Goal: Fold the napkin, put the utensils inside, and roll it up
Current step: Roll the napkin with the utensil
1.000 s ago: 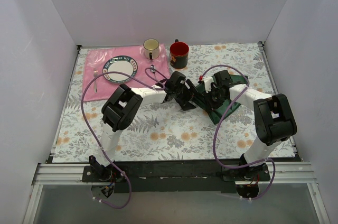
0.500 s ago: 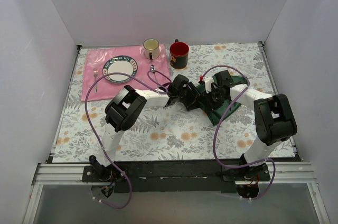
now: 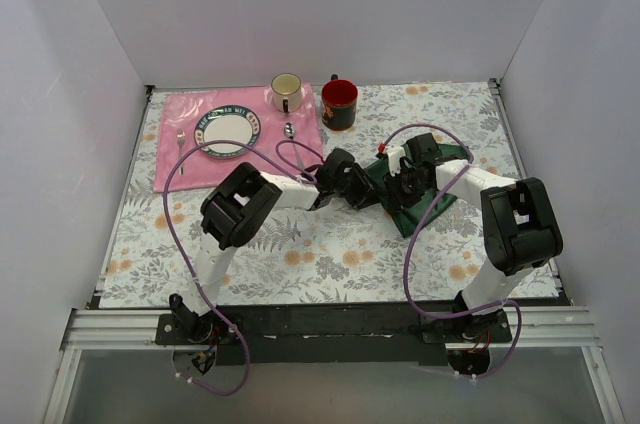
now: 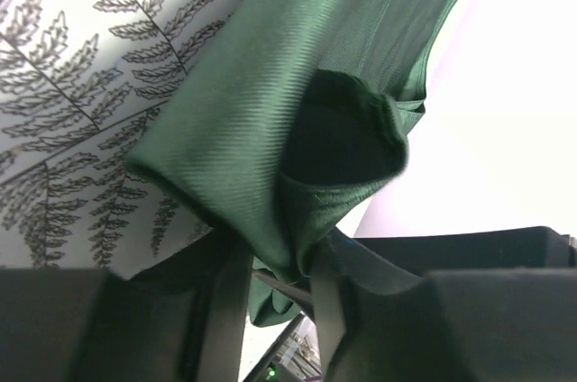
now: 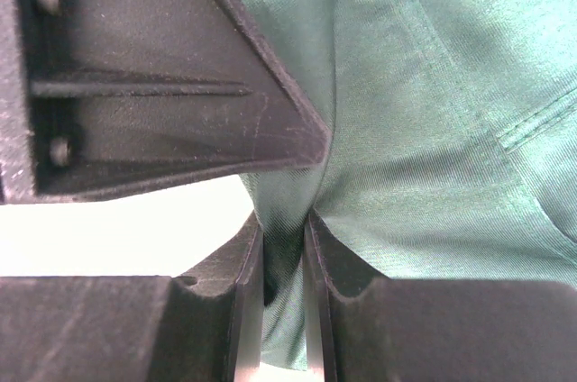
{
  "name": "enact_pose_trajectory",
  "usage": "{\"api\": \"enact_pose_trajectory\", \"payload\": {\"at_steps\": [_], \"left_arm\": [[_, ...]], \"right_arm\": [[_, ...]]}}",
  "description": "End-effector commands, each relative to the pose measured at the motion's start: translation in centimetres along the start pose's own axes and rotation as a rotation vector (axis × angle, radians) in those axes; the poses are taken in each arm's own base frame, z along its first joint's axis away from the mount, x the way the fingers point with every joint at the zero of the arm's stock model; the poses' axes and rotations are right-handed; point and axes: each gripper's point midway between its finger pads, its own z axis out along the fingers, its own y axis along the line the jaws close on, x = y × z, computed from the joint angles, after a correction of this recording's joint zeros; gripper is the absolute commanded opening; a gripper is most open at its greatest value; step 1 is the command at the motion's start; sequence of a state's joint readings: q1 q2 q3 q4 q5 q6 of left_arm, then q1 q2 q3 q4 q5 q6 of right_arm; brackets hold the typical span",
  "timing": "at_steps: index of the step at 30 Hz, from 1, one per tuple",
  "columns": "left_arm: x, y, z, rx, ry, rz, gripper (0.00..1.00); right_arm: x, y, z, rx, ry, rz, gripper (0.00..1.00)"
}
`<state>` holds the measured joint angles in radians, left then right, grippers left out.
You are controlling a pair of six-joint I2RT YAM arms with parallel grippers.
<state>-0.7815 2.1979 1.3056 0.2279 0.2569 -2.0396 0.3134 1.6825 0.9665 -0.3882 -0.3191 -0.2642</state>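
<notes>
The dark green napkin (image 3: pixel 432 202) lies bunched right of the table's middle, between my two grippers. In the left wrist view it is a rolled tube (image 4: pixel 243 130) with an open dark end. My left gripper (image 3: pixel 366 192) is closing on the roll's left end, with cloth between its fingers (image 4: pixel 278 260). My right gripper (image 3: pixel 401 188) is shut on a fold of the napkin (image 5: pixel 406 130), with cloth squeezed between its fingers (image 5: pixel 284 247). The black-handled utensils are hidden. A thin dark rod (image 4: pixel 284 287) shows under the cloth, and I cannot tell what it is.
A pink placemat (image 3: pixel 190 166) lies at the back left with a plate (image 3: pixel 227 131), a small silver fork (image 3: pixel 181 149) and a spoon (image 3: pixel 290 131) on it. A cream mug (image 3: pixel 286 92) and a red mug (image 3: pixel 339 102) stand behind the grippers.
My left gripper has come down a little at the napkin's left end and is now closing on it. The spoon on the placemat has not moved. The right gripper has stayed put.
</notes>
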Motion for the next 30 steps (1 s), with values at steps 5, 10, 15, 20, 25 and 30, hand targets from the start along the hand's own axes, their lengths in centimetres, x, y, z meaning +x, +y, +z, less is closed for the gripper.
{"api": "enact_pose_trajectory", "payload": {"at_steps": [5,10,15,20,25,30], "left_arm": [[-0.6,7.9,1.8,-0.236,-0.086,-0.206,0.2],[-0.4,6.8,2.1,-0.239,-0.052,-0.196,0.06],[0.2,6.4,1.8,-0.292,-0.005,-0.188,0.0],[0.3,5.7,1.1,-0.3,0.005,-0.185,0.0],[0.6,5.9,0.7,-0.314,0.017,-0.207,0.0],[0.7,5.5,0.4,-0.311,0.023,-0.217,0.0]], "right_arm": [[3.6,1.5,0.2,-0.052,0.095,0.042,0.01],[3.7,1.0,-0.2,0.003,0.105,0.033,0.06],[2.8,0.8,-1.5,0.076,0.066,0.022,0.32],[2.1,0.6,-2.6,0.178,0.03,0.003,0.43],[2.4,1.1,-2.5,0.231,0.016,-0.011,0.52],[2.0,2.1,-1.2,0.232,0.011,-0.044,0.6]]}}
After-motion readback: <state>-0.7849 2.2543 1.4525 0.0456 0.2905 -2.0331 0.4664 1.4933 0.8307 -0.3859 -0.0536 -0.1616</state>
